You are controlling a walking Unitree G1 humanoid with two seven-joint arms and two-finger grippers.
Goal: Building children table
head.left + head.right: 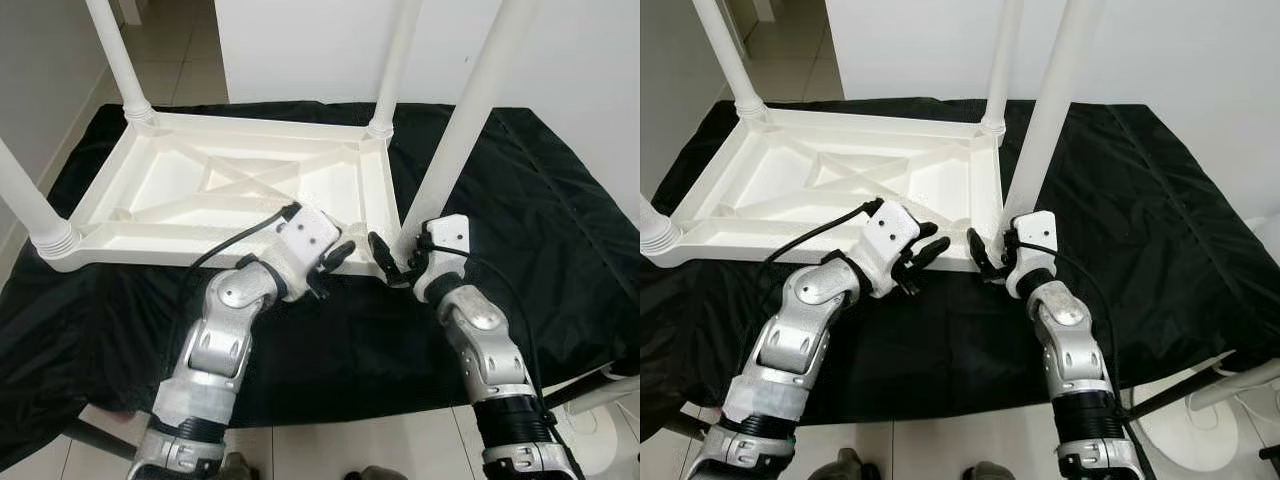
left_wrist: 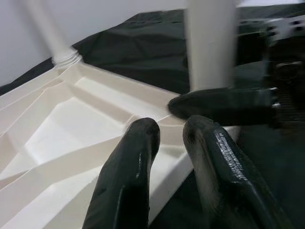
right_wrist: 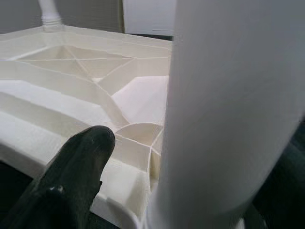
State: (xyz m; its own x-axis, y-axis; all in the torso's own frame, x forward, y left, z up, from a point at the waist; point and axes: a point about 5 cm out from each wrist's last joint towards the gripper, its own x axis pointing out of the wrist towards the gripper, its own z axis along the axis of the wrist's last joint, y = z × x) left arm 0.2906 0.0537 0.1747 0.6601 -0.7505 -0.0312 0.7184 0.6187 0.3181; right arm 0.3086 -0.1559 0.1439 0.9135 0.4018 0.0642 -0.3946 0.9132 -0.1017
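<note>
the white table top (image 1: 215, 185) lies upside down on the black cloth (image 1: 560, 230), and at its 4 o'clock corner the right gripper (image 1: 392, 262) is open around the last leg (image 1: 455, 140), so keep it straight and twist slowly while the slightly spread left gripper (image 1: 333, 262) hovers over the table top.

White plastic tabletop (image 1: 230, 190) with white legs (image 1: 470, 110); black cloth (image 1: 560, 230) beneath; silver arms, black gripper fingers (image 2: 128, 176); pale tile floor (image 1: 330, 445).
</note>
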